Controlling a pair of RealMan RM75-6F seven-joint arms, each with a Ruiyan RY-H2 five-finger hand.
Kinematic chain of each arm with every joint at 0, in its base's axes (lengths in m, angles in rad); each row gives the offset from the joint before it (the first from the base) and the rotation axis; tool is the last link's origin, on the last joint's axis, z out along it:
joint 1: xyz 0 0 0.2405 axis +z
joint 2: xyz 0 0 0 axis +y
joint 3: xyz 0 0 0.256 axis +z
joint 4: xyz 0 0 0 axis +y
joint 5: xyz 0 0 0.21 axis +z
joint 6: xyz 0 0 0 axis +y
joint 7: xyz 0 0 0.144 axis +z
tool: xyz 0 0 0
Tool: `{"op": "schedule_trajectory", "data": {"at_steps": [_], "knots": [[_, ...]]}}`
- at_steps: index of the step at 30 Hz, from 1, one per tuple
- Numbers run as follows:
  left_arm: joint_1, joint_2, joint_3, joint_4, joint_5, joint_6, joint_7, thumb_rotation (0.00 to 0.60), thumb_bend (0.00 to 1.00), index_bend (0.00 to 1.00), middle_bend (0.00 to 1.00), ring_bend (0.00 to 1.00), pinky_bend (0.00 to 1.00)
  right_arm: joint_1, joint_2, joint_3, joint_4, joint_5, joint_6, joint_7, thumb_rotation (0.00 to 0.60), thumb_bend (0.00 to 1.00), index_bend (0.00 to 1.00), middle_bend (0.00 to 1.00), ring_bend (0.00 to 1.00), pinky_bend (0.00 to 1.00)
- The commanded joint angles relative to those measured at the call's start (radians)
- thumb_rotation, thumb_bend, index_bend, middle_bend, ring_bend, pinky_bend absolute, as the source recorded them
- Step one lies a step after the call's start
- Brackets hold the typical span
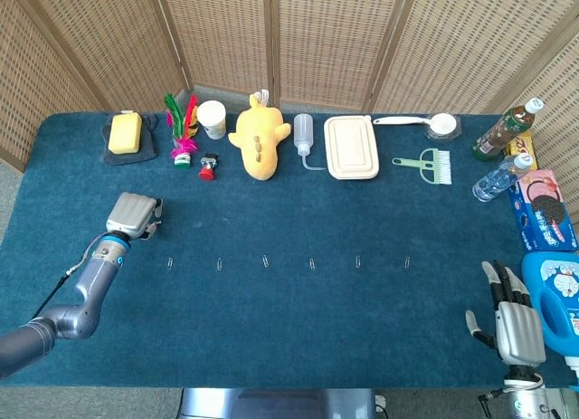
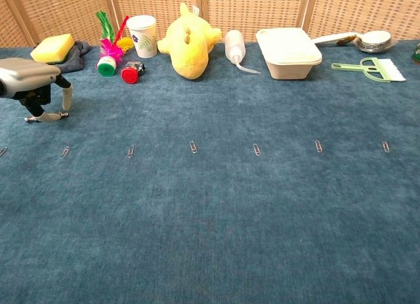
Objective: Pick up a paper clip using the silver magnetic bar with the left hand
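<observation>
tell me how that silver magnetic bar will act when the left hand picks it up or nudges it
The magnetic bar looks like a thin row of round beads lying flat on the cloth, so it may roll sideways or flex between beads. It seems small and smooth under the left hand, so probably light but easy to let slip. Near a paper clip it would likely snap toward it.
</observation>
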Motion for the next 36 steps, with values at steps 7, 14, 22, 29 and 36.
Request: {"op": "schedule_trajectory", "data": {"at_steps": [7, 14, 22, 29, 36], "knots": [[-0.001, 0.012, 0.009, -0.023, -0.008, 0.007, 0.001, 0.600, 0.61, 0.45, 1.00, 1.00, 1.00, -0.004, 0.003, -0.001, -0.001, -0.001, 0.003, 0.004, 0.600, 0.39, 0.04, 0.07, 0.05, 0.12], [-0.009, 0.004, 0.010, -0.013, -0.025, 0.008, 0.006, 0.600, 0.61, 0.45, 1.00, 1.00, 1.00, -0.010, 0.003, -0.002, -0.002, 0.002, 0.007, 0.004, 0.600, 0.39, 0.04, 0.07, 0.05, 0.12], [-0.021, -0.005, 0.016, 0.001, -0.048, -0.003, 0.023, 0.600, 0.61, 0.47, 1.00, 1.00, 1.00, -0.015, 0.000, -0.002, 0.007, 0.012, 0.003, 0.011, 0.600, 0.39, 0.04, 0.07, 0.05, 0.12], [-0.031, -0.009, 0.020, 0.005, -0.083, -0.016, 0.048, 0.600, 0.61, 0.48, 1.00, 1.00, 1.00, -0.017, 0.001, 0.000, 0.009, 0.013, 0.005, 0.015, 0.600, 0.39, 0.04, 0.07, 0.05, 0.12], [-0.036, -0.004, 0.029, 0.003, -0.112, -0.017, 0.077, 0.600, 0.62, 0.50, 1.00, 1.00, 1.00, -0.021, -0.001, 0.001, 0.016, 0.018, 0.003, 0.023, 0.600, 0.39, 0.04, 0.07, 0.05, 0.12]]}}
